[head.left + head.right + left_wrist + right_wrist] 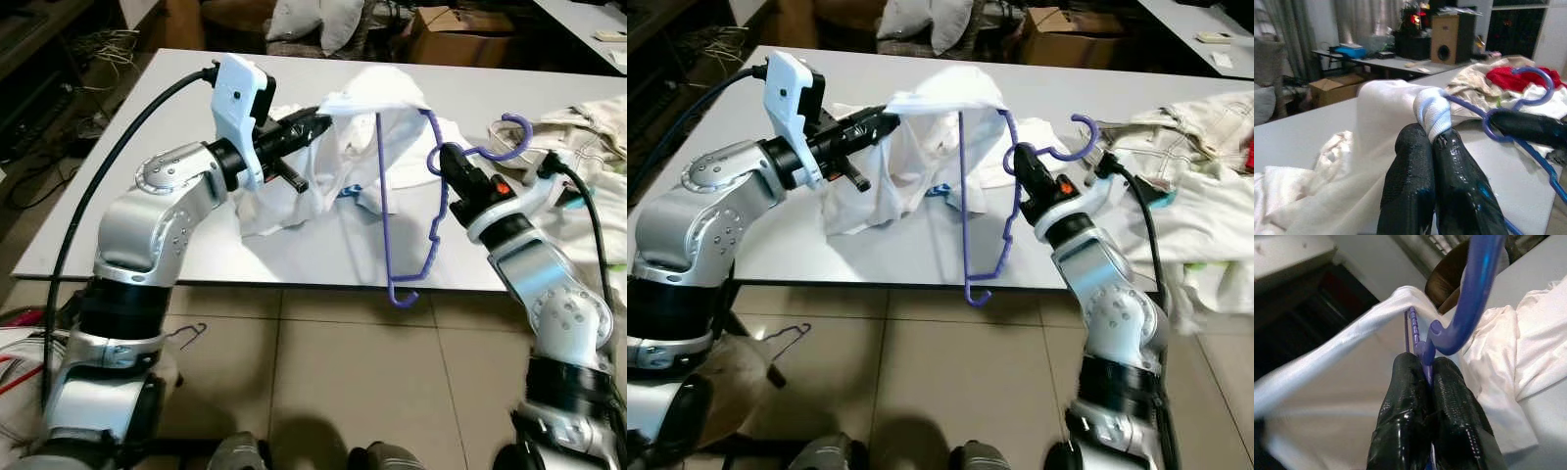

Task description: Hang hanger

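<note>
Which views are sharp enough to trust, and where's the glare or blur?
Eye views: evenly lit, sharp on the purple hanger and white garment. Left wrist view: soft, hazy, sheen on left gripper. Right wrist view: right gripper sharp, dark background, hook blurred.

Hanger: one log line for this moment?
left gripper: shut on white shirt collar | right gripper: shut on purple hanger neck | hanger partly in shirt, above table
</note>
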Available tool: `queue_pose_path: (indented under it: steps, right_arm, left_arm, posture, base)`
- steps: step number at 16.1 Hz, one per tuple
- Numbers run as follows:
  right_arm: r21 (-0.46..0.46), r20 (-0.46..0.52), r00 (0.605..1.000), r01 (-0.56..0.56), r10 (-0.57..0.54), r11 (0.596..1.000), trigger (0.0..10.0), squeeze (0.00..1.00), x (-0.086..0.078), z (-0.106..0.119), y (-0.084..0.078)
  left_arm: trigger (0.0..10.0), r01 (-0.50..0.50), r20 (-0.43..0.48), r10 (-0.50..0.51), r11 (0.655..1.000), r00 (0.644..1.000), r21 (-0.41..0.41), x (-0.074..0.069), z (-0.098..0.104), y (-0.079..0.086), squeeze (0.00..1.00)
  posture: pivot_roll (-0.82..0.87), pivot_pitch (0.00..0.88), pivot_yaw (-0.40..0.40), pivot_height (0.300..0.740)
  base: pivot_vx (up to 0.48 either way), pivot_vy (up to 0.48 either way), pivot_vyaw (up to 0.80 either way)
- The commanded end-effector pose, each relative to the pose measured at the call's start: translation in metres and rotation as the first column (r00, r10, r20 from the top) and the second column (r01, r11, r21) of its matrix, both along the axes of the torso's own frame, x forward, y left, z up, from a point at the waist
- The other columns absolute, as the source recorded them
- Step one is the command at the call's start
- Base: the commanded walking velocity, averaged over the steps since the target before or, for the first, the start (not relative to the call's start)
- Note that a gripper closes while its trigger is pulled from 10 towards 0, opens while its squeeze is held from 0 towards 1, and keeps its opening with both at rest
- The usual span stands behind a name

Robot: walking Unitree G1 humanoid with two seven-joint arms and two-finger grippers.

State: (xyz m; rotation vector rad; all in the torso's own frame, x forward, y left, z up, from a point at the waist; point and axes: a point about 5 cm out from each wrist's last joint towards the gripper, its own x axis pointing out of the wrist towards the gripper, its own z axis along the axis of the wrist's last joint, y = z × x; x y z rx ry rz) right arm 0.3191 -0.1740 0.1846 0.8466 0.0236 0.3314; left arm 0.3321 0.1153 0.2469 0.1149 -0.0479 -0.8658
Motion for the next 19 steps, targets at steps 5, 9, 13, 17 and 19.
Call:
queue_pose_path:
  steps: [5,9,13,17,19]
  right_arm:
    - [0.169,-0.049,0.995,-0.075,0.084,0.983,10.0,0.00,0.021,0.006,0.019]
    - [0.270,-0.052,0.998,-0.008,0.023,0.963,10.0,0.00,0.034,0.009,0.017]
    - [0.337,-0.064,0.998,0.025,-0.003,0.941,10.0,0.00,0.048,0.015,0.023]
    - [0.321,-0.082,0.996,0.063,-0.038,0.945,10.0,0.00,0.057,0.015,0.025]
    - [0.327,-0.089,0.994,0.086,-0.060,0.941,10.0,0.00,0.060,0.015,0.025]
  left_arm:
    - [0.0,0.092,0.032,-0.093,0.995,0.995,0.031,-0.008,-0.001,-0.009,0.00]
    - [0.0,0.179,0.035,-0.179,0.984,0.983,0.014,-0.016,0.005,-0.015,0.00]
    - [0.0,0.253,-0.035,-0.252,0.966,0.967,0.057,-0.022,-0.008,-0.021,0.00]
    - [0.0,0.339,-0.070,-0.335,0.939,0.940,0.053,-0.032,-0.010,-0.023,0.00]
    - [0.0,0.393,-0.116,-0.386,0.918,0.915,0.046,-0.038,-0.012,-0.022,0.00]
  posture:
    - [-0.07,0.000,-0.024,0.740]
    - [-0.06,0.000,-0.032,0.740]
    - [-0.06,0.000,-0.026,0.740]
    - [-0.06,0.000,-0.022,0.740]
    - [-0.06,0.000,-0.024,0.740]
  base:
    - [0.000,0.000,0.00]
    - [0.000,0.000,0.00]
    - [0.000,0.000,0.00]
    - [0.000,0.000,0.00]
    - [0.000,0.000,0.00]
